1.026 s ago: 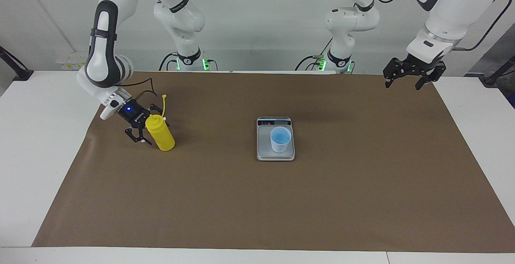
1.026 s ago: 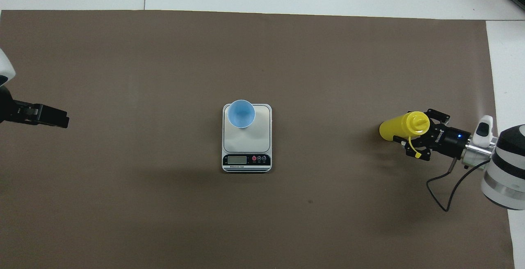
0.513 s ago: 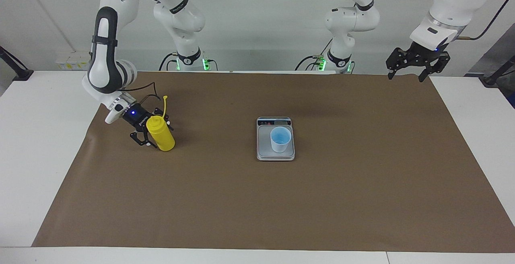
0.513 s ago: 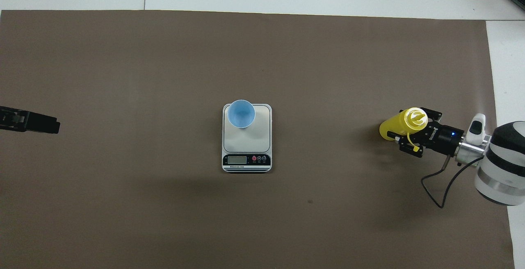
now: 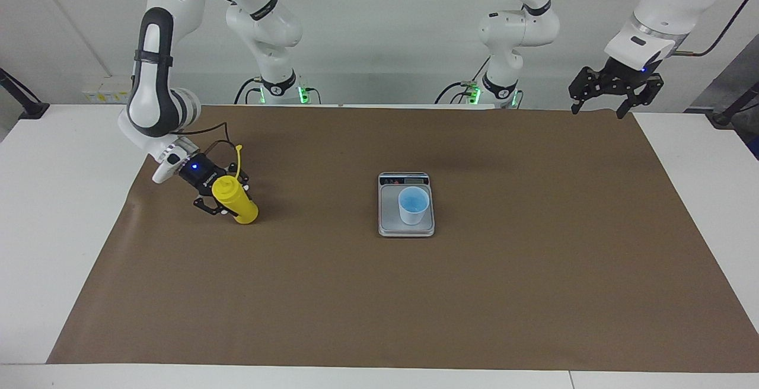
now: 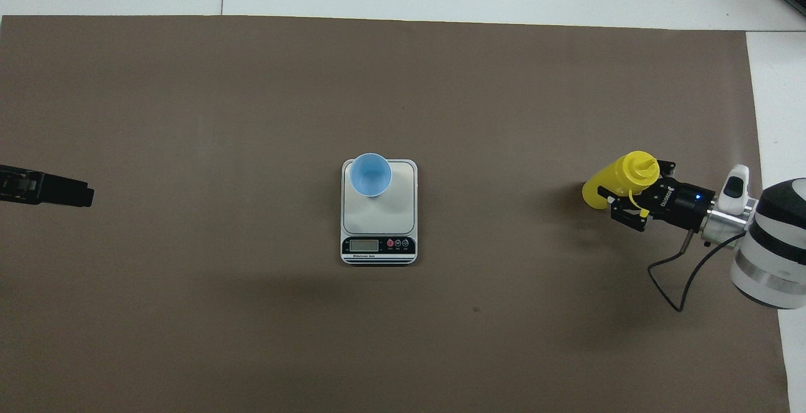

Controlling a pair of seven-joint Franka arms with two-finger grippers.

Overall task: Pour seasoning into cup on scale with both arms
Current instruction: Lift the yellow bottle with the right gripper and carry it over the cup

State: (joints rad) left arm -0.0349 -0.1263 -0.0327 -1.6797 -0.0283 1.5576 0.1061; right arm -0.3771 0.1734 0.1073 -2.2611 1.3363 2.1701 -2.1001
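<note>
the right pincer (image 5: 227,199) is gripping the bottle (image 5: 236,200), tilting it at the bench's (image 5: 35,211) right-arm end, at nine o'clock from the scale (image 5: 389,223) in the facing view. the cup (image 5: 413,205) is sitting on the scale to be weighed. the left pincer (image 5: 614,89) is waiting, spread open, above the mat's (image 5: 379,294) corner.

Robot lab: twin arms (image 5: 160,75), papered table (image 5: 59,199)

One camera sits high across the table (image 5: 35,211), facing the robots, whose bases stand along the frame's top. The other looks steeply down from above their end. Both share the brown mat (image 5: 379,294) (image 6: 189,85), turned half around.
</note>
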